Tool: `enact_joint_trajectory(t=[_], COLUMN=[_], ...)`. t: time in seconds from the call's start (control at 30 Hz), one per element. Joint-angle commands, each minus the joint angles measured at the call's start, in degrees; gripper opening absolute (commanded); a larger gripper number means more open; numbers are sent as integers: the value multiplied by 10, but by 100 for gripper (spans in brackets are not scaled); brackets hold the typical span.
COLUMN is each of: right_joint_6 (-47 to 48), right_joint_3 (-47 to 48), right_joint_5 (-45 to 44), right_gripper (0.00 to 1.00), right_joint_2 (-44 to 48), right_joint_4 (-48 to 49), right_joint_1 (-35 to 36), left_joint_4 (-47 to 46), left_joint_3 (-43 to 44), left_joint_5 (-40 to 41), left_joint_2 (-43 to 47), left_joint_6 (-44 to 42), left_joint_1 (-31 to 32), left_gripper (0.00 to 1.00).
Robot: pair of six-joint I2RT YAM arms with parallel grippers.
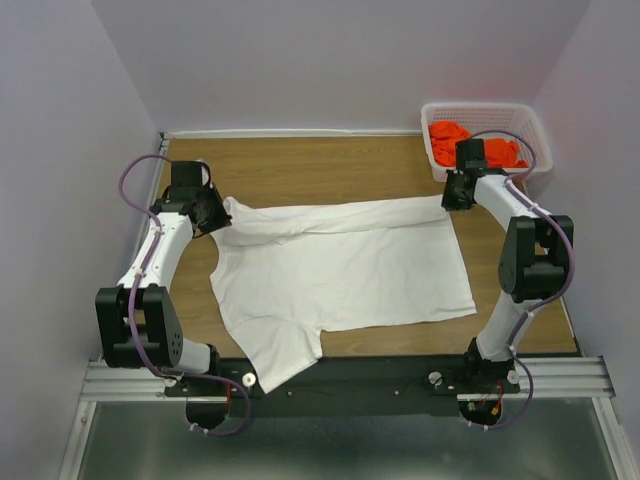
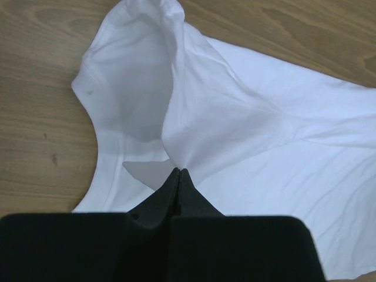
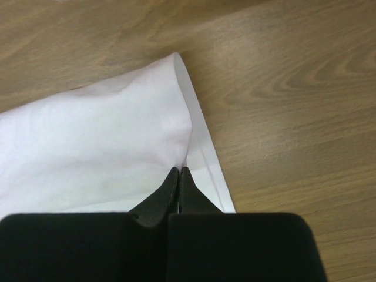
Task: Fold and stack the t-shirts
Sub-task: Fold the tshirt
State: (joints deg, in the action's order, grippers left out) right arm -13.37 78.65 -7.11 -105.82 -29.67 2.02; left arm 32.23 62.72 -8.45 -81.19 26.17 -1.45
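Right gripper [image 3: 178, 171]: black fingertips pressed together, pinching an edge fold of the white t-shirt [image 3: 100, 147]. Cloth spreads toward 9 o'clock, its corner at 12. Bare wooden table [image 3: 294, 88] from 12 through 4.

The white shirt [image 1: 340, 265] is thin, matt cloth, softly creased, and sheer enough that its doubled layers show as grey shadows. Under the white shirt, the table [image 1: 300, 165] is wood-grain board, tan with darker streaks, smooth with a low sheen. The left claw [image 2: 179, 171] and right claw [image 3: 178, 170], at the white shirt's edges, look like matt black plastic. Beyond the white shirt, the basket [image 1: 485, 106] is smooth white plastic lattice; the orange shirt [image 1: 448, 133] in it is matt, crumpled cloth. Nearer than the white shirt, the rail [image 1: 570, 378] is pale brushed metal.
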Motion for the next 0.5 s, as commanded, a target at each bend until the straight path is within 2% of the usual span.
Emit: enact_joint_trajectory(t=[0.0,0.3,0.47], right_joint_6=[-25,-36,-34], right_joint_3=[-16,9,18], right_joint_5=[-34,-66,-80], right_gripper=[0,1,1], right_joint_2=[-40,-102,-91], right_joint_4=[-18,-18,-19], right_joint_1=[-5,-8,-8], left_joint_4=[-17,-30,-23], left_joint_3=[-22,-58,-52], left_joint_5=[1,-7,-5], left_joint_2=[-1,-4,5], left_joint_6=[0,-3,-5], left_joint_1=[-5,-5,-4], left_gripper=[0,0,0])
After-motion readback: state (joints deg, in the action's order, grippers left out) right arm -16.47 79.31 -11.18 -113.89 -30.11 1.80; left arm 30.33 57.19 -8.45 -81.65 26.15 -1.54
